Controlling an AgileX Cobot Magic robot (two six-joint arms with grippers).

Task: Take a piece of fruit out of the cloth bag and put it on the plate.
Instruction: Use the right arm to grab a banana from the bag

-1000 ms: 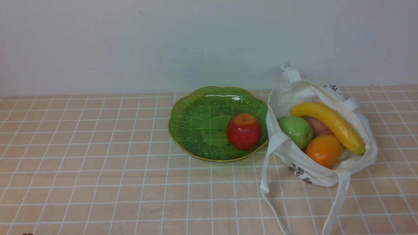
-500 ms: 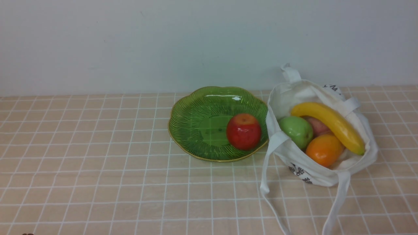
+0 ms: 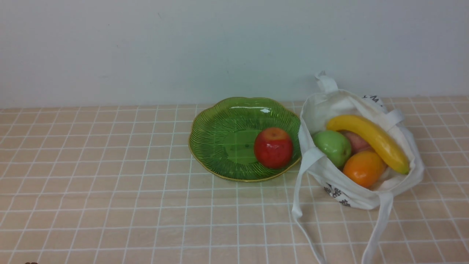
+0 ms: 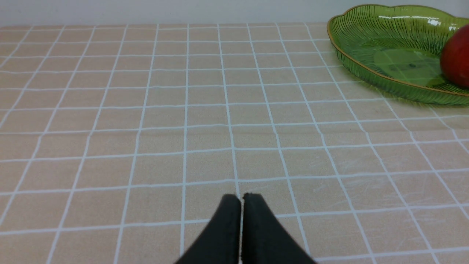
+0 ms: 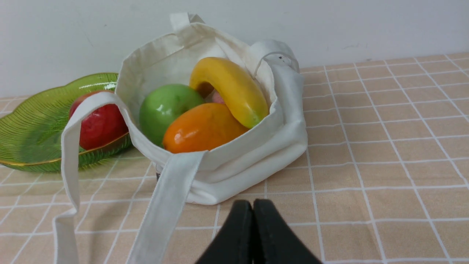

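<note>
Banana (image 3: pixel 368 139) in bag (image 3: pixel 403 190), at two o'clock on desk (image 3: pixel 146 220); plate (image 3: pixel 223 146) around twelve, holding apple (image 3: pixel 273 148). Left gripper (image 4: pixel 242 198) and right gripper (image 5: pixel 253 203): fingers together.

One plate (image 3: pixel 227 146), one bag (image 3: pixel 399 190), one banana (image 3: pixel 370 135), two apples (image 3: pixel 273 148), one orange (image 3: pixel 364 169).

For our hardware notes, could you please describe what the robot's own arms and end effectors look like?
Left end effector: black, with tapering, wedge-like fingertips. Right end effector: the same dark, tapering shape. No markings or cables show on them; the arms' look cannot be told.
</note>
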